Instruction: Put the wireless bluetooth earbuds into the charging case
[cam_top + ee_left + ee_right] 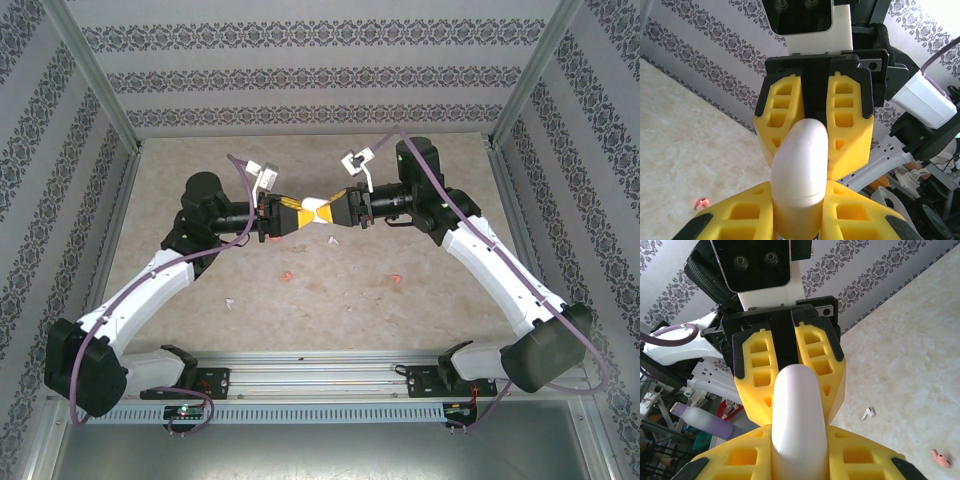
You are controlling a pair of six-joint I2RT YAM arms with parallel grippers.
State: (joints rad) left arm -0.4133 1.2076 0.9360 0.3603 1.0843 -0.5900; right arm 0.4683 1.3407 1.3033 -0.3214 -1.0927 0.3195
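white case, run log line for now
white case: held above table | left gripper: shut on it | right gripper: shut on it | coral earbuds: on table

Beige marbled tabletop (330,300) w/ damask-striped walls (300,60) on 3 sides; alu posts (95,75) at back corners.

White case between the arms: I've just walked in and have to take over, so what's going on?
Both arms hold the white charging case above the table: the left gripper is shut on one end, the right gripper on the other. The case looks closed. A coral earbud, a second coral earbud and a white earbud lie loose on the table.
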